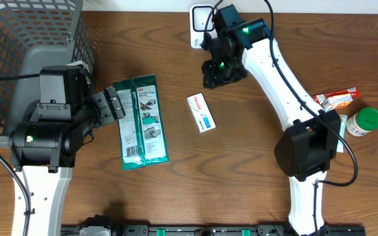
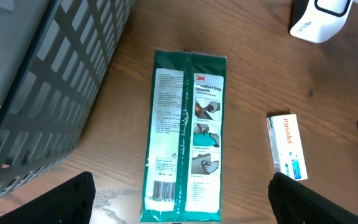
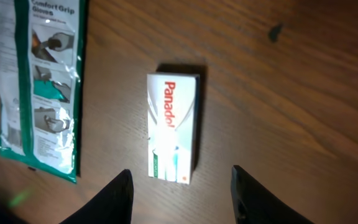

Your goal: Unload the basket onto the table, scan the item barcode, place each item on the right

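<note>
- Overhead: the Panadol box (image 1: 201, 113) lies flat on the wooden table (image 1: 254, 170), near the middle. Its long axis runs roughly away from the robot, slightly slanted.
- The right gripper (image 1: 220, 71) hangs just beyond the box, on the far right side of it. It sits between the box and the white device (image 1: 201, 25) at the far edge, which we take for the scanner.
- The left gripper (image 1: 112, 105) sits at the left edge of the green gloves packet (image 1: 141, 122), which lies lengthwise beside the wire basket (image 1: 18, 39). The right arm is clearly the nearer one to the box.
- Left wrist: we see this gripper's fingers (image 2: 73, 199) spread wide at the lower corners, with nothing between them. The gloves packet runs straight ahead from them, a barcode (image 2: 162, 190) face up at its near end. The Panadol box lies off to the right, well apart.
- Right wrist: the fingers (image 3: 120, 199) stand apart and hold nothing. The box sits just ahead of the gap, its long axis pointing away from the fingers, so they would close across its narrow width.
- We judge the box to be the item in hand. No barcode shows on its upper face, so a lift and turn towards the scanner seems needed.
</note>
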